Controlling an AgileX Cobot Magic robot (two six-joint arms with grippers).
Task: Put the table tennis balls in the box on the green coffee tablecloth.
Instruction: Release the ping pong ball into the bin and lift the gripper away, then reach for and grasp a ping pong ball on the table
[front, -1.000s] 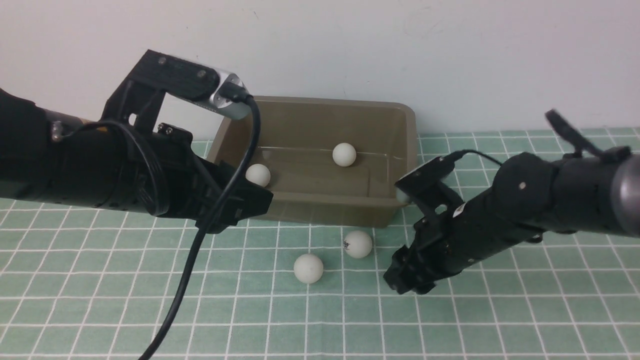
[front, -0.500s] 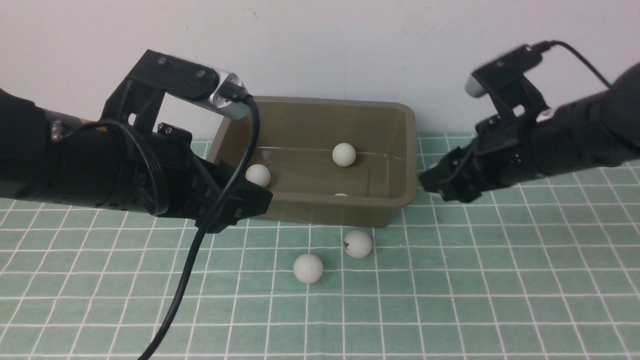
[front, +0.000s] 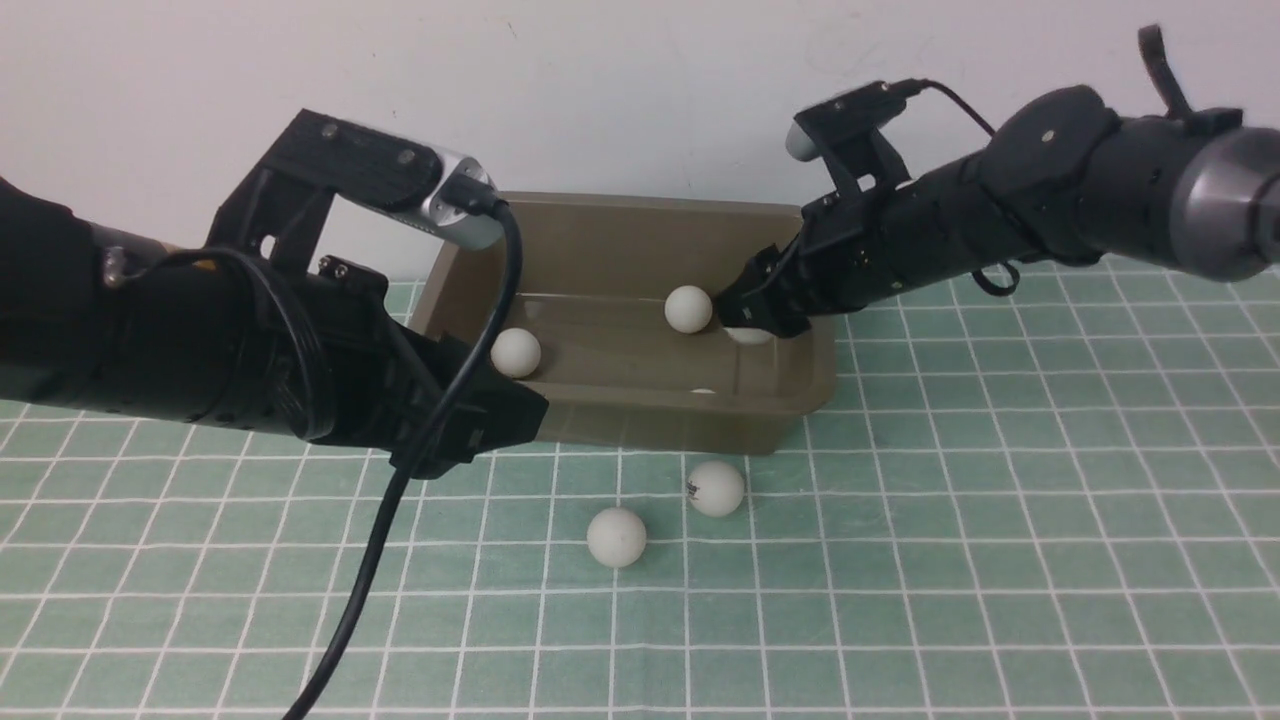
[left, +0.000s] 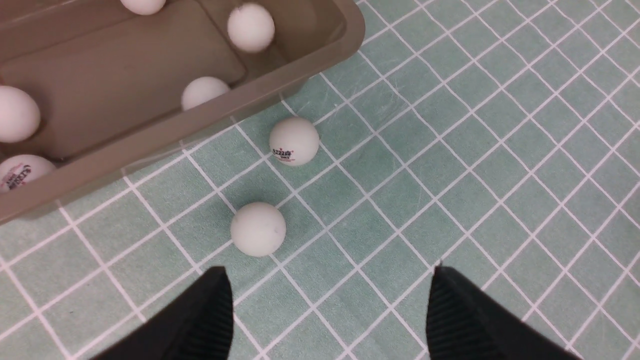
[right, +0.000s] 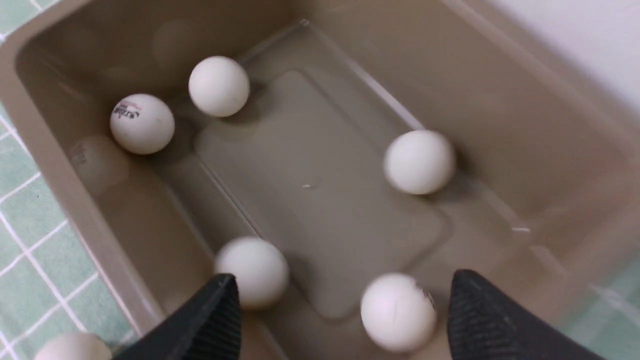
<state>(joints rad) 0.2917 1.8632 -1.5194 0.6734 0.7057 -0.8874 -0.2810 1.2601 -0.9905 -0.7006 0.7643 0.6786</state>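
The front view shows only two table tennis balls (front: 689, 309) whole inside the box (front: 650, 425). A third ball (front: 748, 336) is half covered by the tip of the right arm (front: 960, 235), and a sliver of a fourth ball (front: 703, 391) shows above the near wall. The right wrist view looks down into the tub and shows five balls there, a logo-printed ball (right: 142, 123) close to a corner and a blurred ball (right: 398, 311) low between the two black fingers. The left wrist view shows the same five from the other side, and shows more clearly the two balls left outside. These lie on the green coffee tablecloth (front: 1000, 500) just in front of the box's near wall. The logo ball (front: 716, 488) lies closer to the box, and the plain ball (front: 616, 537) lies nearer the robot and a little to its left, the two near each other but apart. A white wall (front: 640, 80) rises right behind the box. In the front view the left arm (front: 200, 340), its wrist camera (front: 455, 205) and a black cable (front: 400, 520) cover the box's near left corner. The right jaws stand wide apart over the right part of the box, gripping nothing. The left jaws are also spread wide over the cloth, just short of the plain ball, with only bare cloth between them
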